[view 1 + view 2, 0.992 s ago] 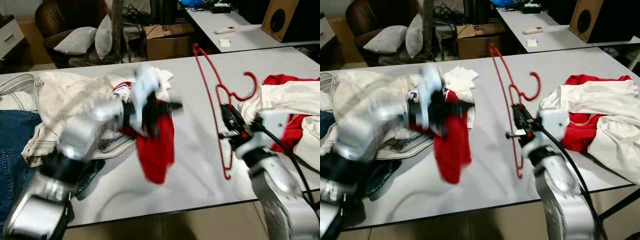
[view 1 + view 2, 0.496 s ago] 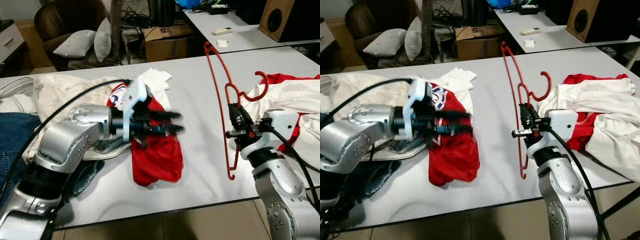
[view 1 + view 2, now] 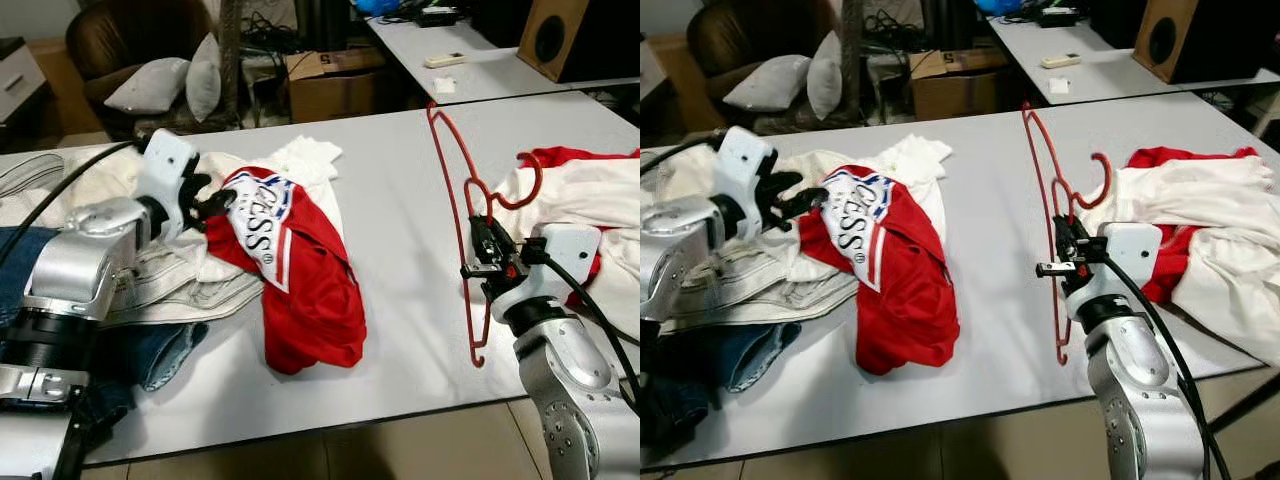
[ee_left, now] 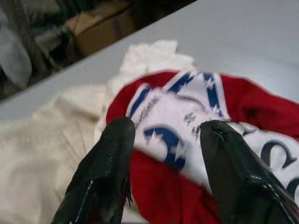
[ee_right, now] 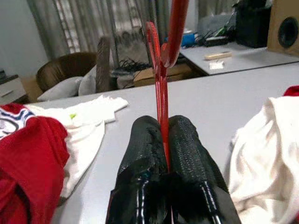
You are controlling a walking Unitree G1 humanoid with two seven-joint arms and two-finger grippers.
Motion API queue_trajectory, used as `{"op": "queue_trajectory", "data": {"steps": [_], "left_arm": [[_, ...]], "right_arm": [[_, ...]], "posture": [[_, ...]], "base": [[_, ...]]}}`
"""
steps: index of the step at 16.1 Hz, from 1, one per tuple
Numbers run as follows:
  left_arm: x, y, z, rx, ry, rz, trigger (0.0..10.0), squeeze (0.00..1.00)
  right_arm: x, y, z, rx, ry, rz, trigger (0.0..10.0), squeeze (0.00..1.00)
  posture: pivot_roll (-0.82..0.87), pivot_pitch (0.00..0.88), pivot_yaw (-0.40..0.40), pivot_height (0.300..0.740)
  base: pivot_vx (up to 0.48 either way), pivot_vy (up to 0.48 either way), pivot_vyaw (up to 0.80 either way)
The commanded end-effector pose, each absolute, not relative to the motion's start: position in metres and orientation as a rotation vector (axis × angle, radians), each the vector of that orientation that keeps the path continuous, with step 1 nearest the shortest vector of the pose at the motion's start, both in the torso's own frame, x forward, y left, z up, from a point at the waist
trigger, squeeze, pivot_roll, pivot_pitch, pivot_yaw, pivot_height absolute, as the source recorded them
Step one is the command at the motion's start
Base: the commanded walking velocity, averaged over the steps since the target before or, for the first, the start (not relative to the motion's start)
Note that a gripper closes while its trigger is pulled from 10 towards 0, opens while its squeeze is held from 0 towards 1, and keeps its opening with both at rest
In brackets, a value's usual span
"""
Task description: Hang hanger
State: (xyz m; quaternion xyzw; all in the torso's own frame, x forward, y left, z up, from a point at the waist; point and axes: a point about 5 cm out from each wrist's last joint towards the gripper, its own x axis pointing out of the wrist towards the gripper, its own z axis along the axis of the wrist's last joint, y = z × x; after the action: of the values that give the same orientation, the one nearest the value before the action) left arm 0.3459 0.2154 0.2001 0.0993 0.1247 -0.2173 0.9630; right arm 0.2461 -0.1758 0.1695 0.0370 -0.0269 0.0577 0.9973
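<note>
Hanger held, shirt not yet on it.
Right gripper (image 3: 487,252) clamps red hanger (image 3: 458,200) upright over table (image 3: 400,240); left gripper (image 3: 212,203), fingers parted and empty, at red shirt (image 3: 300,270). Next move likely: grasp shirt's collar and bring it to the hanger.

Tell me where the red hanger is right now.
The red hanger is on the robot's right, pinched in the right gripper above the grey table, beside the red-and-white clothes pile.
</note>
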Motion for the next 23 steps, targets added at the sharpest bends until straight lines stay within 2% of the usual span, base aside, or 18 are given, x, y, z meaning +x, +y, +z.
{"op": "queue_trajectory", "data": {"steps": [1,3,7,8,9,21,23], "left_arm": [[0.345,0.214,0.193,0.105,0.288,-0.435,10.0,0.00],[0.349,0.205,0.173,-0.068,0.352,-0.423,10.0,0.00],[0.351,0.192,0.163,-0.174,0.386,-0.463,10.0,0.00],[0.351,0.189,0.162,-0.214,0.390,-0.469,2.2,0.00],[0.352,0.187,0.160,-0.231,0.396,-0.473,0.0,0.00],[0.351,0.193,0.154,-0.144,0.388,-0.466,0.0,0.00],[0.359,0.200,0.162,0.026,0.327,-0.453,0.0,0.00]], "right_arm": [[0.248,-0.172,0.171,0.070,-0.048,0.133,10.0,0.00],[0.249,-0.169,0.171,0.076,-0.042,0.144,10.0,0.00],[0.248,-0.168,0.170,0.081,-0.037,0.151,10.0,0.00],[0.247,-0.167,0.169,0.080,-0.035,0.154,10.0,0.00],[0.247,-0.167,0.169,0.081,-0.033,0.155,10.0,0.00],[0.246,-0.165,0.168,0.072,-0.028,0.162,10.0,0.00],[0.249,-0.166,0.170,0.068,-0.031,0.159,10.0,0.00]], "posture": [[0.01,0.000,0.086,0.740],[0.01,0.000,0.086,0.740],[0.00,0.000,0.092,0.740],[0.00,0.000,0.094,0.740],[0.00,0.000,0.097,0.740],[0.00,0.000,0.094,0.740],[0.00,0.000,0.096,0.740]], "base": [[0.000,0.000,0.00],[0.000,0.000,0.00],[0.000,0.000,0.00],[0.000,0.000,0.00],[0.000,0.000,0.00],[0.000,0.000,0.00],[0.000,0.000,0.00]]}}
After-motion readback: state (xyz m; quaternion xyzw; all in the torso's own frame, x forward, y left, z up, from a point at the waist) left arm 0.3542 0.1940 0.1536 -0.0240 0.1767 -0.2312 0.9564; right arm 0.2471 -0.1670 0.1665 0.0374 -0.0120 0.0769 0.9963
